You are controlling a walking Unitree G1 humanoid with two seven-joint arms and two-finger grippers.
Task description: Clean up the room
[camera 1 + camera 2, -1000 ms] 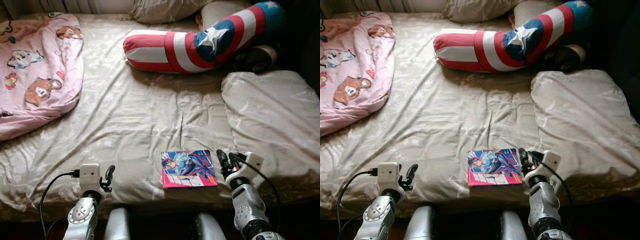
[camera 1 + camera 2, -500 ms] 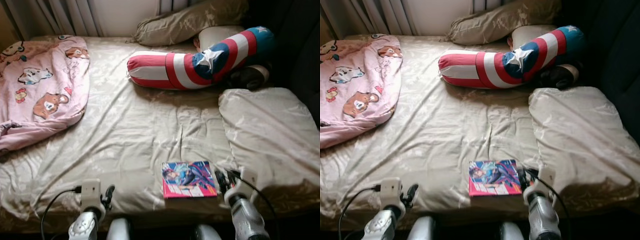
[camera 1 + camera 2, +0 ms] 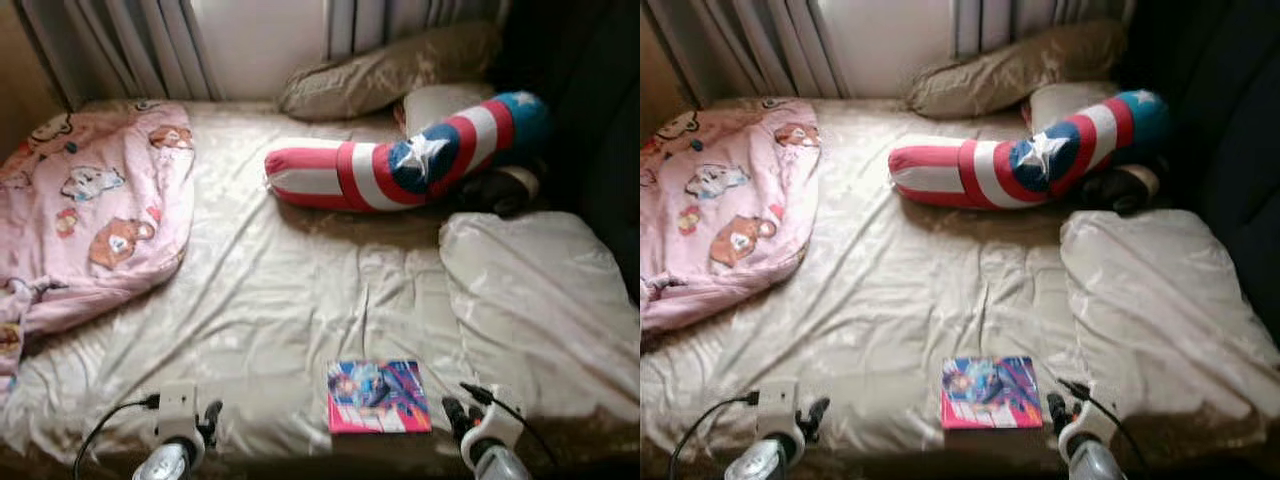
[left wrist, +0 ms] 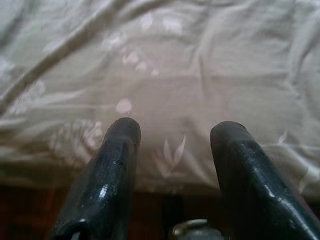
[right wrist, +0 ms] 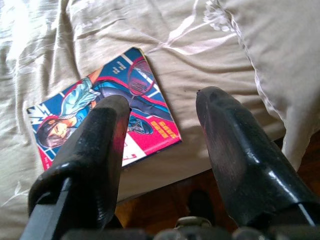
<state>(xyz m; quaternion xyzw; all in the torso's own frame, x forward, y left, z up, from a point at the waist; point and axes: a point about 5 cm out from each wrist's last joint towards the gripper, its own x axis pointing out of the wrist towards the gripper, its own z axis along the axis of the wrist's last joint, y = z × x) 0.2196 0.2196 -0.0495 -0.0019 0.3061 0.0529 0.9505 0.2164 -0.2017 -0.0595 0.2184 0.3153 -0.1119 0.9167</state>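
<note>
"Where is the book?"

"Flat on the bed, near its front edge, by the right gripper. Both grippers are open; the left gripper holds nothing."

"Is it heavy?"

"Thin and light, I think. It may bend. Pinch its edge."

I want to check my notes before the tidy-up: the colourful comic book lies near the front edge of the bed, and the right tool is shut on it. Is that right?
Not quite. The comic book does lie near the front edge of the bed, but the right tool is open and holds nothing. The right wrist view shows its two fingers spread apart, with the book lying flat on the sheet beyond them.
</note>
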